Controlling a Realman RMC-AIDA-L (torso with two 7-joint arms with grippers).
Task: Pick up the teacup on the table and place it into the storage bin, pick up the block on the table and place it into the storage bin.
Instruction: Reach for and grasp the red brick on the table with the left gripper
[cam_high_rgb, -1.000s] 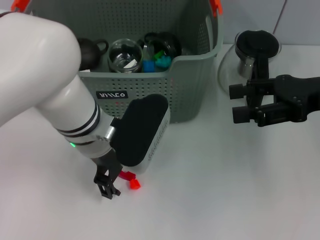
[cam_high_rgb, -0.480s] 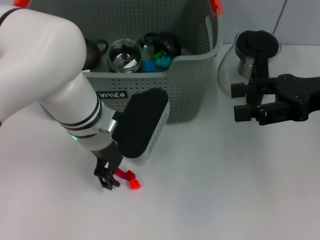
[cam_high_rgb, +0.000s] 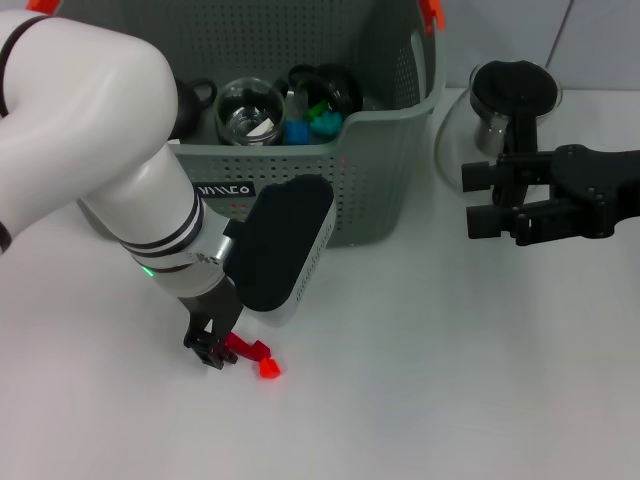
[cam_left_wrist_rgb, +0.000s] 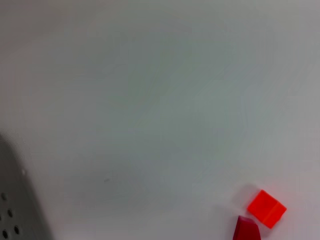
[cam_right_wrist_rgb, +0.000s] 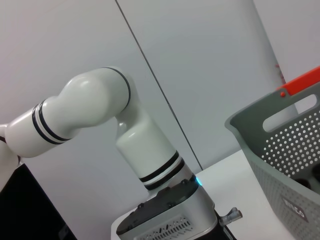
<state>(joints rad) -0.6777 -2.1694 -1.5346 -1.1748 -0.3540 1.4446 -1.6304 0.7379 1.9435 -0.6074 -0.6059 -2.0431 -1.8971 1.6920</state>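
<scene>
White tabletop fills the lower half of the head view, with the bin across the upper middle and a glass pot at upper right. Over the last second the left gripper has slid a little toward the frame's top and settled lower, so its fingers now sit right against the darker red block. Whether they are clamped on it cannot be told; the wrist housing hides the gap. A brighter orange-red block lies just beside the red one, touching or nearly so, which the left wrist view confirms. A glass cup already stands in the bin among other items, so the teacup step looks done and the block is what remains, probably at the grasp.

Open table lies to the right and below the blocks; the bin's front wall rises just above them in the frame, so a lift needs to clear the rim. The right gripper hangs with fingers spread at mid right, near the pot and well apart from the work.
</scene>
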